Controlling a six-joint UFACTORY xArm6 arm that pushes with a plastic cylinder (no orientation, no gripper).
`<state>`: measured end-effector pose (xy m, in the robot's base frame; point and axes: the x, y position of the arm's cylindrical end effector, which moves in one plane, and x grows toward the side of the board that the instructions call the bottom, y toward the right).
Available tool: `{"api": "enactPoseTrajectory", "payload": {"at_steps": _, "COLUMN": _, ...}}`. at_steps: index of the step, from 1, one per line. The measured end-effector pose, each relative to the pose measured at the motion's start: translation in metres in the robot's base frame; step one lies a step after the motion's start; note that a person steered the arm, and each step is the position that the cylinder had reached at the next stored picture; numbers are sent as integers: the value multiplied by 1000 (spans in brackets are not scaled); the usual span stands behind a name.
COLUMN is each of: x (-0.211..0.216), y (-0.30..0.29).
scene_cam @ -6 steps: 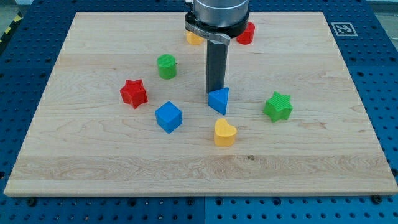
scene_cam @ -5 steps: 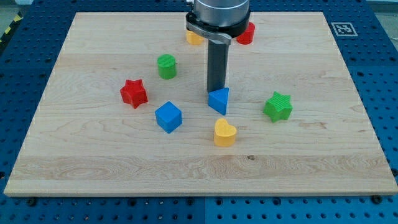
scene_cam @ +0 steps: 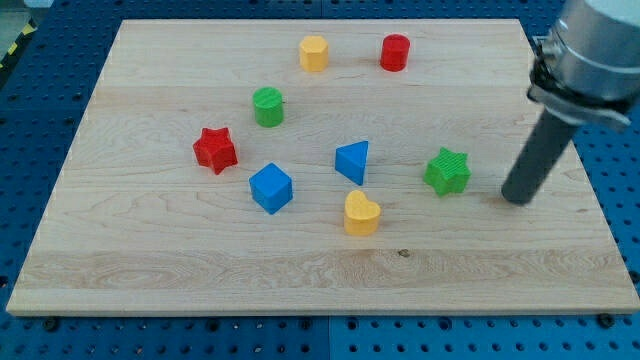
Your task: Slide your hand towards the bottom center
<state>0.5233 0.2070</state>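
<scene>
My tip point(scene_cam: 517, 199) rests on the wooden board point(scene_cam: 150, 270) near its right edge, a little to the right of and below the green star point(scene_cam: 447, 171). It touches no block. The blue triangle point(scene_cam: 352, 161) and the yellow heart point(scene_cam: 361, 213) lie near the middle, well to the tip's left. The blue cube point(scene_cam: 270, 187) and the red star point(scene_cam: 215, 149) lie further left.
A green cylinder point(scene_cam: 267, 106) stands at upper left of centre. A yellow hexagonal block point(scene_cam: 314, 53) and a red cylinder point(scene_cam: 395, 52) stand near the top edge. A fiducial marker point(scene_cam: 552, 46) sits at the board's top right corner.
The rod has jumped from just above the blue triangle at the centre to the board's right side beside the green star. The blocks have not moved; the yellow and red top blocks now show fully.
</scene>
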Motion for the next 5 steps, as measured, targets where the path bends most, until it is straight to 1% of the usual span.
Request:
{"api": "enactPoseTrajectory", "payload": {"at_steps": 1, "x": 43, "y": -20}}
{"api": "enactPoseTrajectory", "payload": {"at_steps": 2, "x": 78, "y": -78}}
{"api": "enactPoseTrajectory", "payload": {"at_steps": 3, "x": 85, "y": -137}}
{"api": "enactPoseTrajectory", "payload": {"at_steps": 5, "x": 70, "y": -137}}
